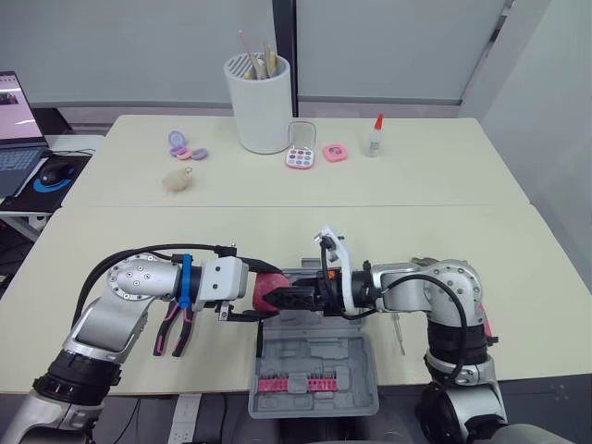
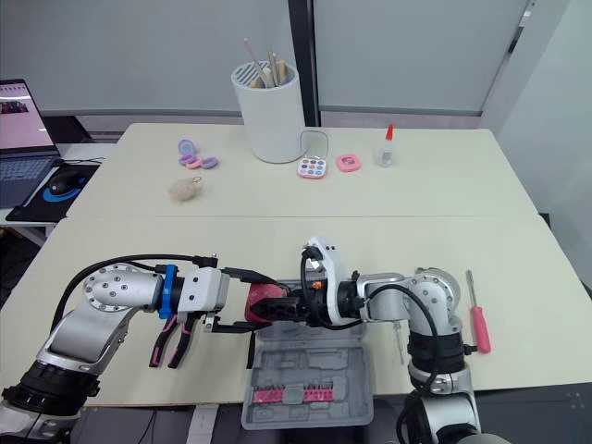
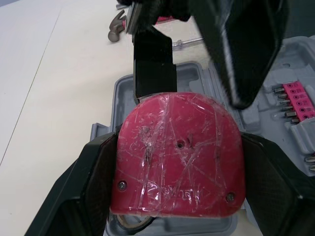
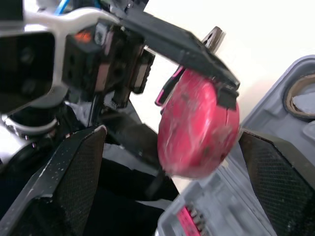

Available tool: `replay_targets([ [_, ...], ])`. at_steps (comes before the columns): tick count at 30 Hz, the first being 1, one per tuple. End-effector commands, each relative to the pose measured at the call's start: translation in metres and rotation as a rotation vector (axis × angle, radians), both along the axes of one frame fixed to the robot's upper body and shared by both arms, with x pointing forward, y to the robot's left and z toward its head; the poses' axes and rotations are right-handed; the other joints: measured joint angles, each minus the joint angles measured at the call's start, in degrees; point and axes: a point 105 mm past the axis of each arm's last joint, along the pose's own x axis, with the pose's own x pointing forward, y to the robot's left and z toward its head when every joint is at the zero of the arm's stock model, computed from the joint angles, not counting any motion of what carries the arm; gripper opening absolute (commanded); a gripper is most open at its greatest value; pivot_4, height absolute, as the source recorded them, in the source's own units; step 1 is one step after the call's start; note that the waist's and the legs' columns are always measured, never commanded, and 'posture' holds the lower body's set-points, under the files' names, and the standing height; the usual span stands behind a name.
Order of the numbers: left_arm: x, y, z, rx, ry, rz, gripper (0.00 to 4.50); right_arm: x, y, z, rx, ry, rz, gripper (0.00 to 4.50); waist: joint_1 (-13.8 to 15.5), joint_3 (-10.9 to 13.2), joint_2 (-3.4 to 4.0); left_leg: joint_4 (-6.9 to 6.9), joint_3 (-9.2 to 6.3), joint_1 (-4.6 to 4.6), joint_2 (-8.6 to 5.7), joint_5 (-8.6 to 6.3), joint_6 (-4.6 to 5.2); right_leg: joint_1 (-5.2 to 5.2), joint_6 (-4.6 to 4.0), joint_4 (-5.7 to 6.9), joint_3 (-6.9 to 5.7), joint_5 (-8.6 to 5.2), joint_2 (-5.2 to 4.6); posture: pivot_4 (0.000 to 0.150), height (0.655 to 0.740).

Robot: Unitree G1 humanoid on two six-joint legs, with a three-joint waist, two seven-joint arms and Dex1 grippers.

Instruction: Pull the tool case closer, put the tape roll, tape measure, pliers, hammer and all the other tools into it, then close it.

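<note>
Tape measure (image 1: 268, 291) clamped in left hand (image 1: 248, 298), held just above open tool case (image 1: 314, 370) at surface's near edge. Right hand (image 4: 172, 142) spread open around it. Lowering into fitting recess advised before release.

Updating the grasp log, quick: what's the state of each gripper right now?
Left gripper: shut on the tape measure.
Right gripper: open, holding nothing.

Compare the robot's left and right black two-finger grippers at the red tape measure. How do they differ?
The left gripper is shut on the red tape measure; the right gripper is open, fingers spread wide, not clamping it. The left gripper points in from the robot's left, the right gripper from its right, tips facing. Both hang over the open grey tool case.
</note>
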Motion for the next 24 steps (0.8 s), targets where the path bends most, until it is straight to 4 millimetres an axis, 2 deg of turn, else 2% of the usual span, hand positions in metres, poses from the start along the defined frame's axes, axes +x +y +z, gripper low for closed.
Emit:
replay_targets([
  [1,0.0,-0.004,0.009,-0.02,-0.05,0.0,3.2,0.001,0.005,0.007,0.038,0.014,-0.002,4.2,0.0,0.0,0.0,0.0,0.0,-0.03,0.0,0.0,0.0,-0.04,0.0,0.0,0.0,0.0,0.0,0.15,0.7366],
  [3,-0.001,-0.005,0.01,-0.03,-0.055,0.007,3.2,0.001,0.006,0.005,0.034,0.024,-0.009,3.93,0.0,0.0,0.0,0.0,-0.01,-0.16,0.01,0.0,0.0,-0.17,0.0,0.01,0.0,0.0,0.0,0.15,0.7366],
  [8,-0.001,-0.006,0.009,-0.039,-0.068,0.015,3.2,0.002,0.006,0.003,0.036,0.041,-0.023,2.36,0.0,0.0,0.0,0.0,-0.01,-0.28,0.02,0.0,0.0,-0.28,0.0,0.02,0.0,0.0,0.0,0.15,0.7366],
  [14,-0.001,-0.005,0.006,-0.042,-0.08,0.028,3.2,0.001,0.005,0.001,0.034,0.052,-0.031,1.16,0.0,0.0,0.01,0.0,-0.01,-0.27,0.02,0.0,0.0,-0.28,0.0,0.02,0.01,0.0,0.0,0.15,0.7366],
  [19,0.002,-0.004,0.007,-0.082,-0.087,0.052,3.2,0.0,0.002,0.001,0.045,0.063,-0.037,0.97,0.0,0.0,0.01,0.0,-0.01,-0.28,0.03,0.0,0.0,-0.29,0.0,0.02,0.0,0.0,0.0,0.15,0.7366],
  [21,0.003,-0.003,0.008,-0.099,-0.081,0.058,3.9,0.0,-0.002,0.001,0.043,0.065,-0.041,0.96,0.0,0.0,0.01,0.0,0.0,-0.28,0.03,0.0,0.0,-0.28,0.0,0.02,0.01,0.0,0.0,0.15,0.7366],
  [24,0.003,0.001,0.013,-0.116,-0.073,0.066,4.49,-0.002,-0.011,-0.001,0.034,0.063,-0.051,0.78,0.0,0.0,0.01,0.0,0.0,-0.29,0.03,0.0,0.0,-0.28,0.0,0.01,0.01,0.0,0.0,0.15,0.7366],
])
